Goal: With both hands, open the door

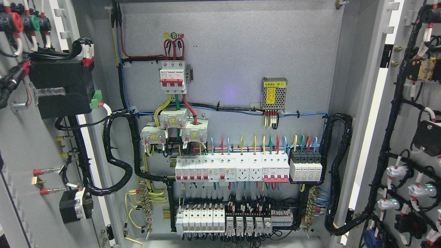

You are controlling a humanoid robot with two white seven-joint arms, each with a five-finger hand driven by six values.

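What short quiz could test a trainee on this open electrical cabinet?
1. True or false: both cabinet doors, the left door and the right door, stand open.
2. What colour are the main breaker's toggles: A red, B blue, C green?
3. Fill in: the mesh-covered power supply carries a ____ label.

Key: 1 true; 2 A; 3 yellow. No robot hand is in view.
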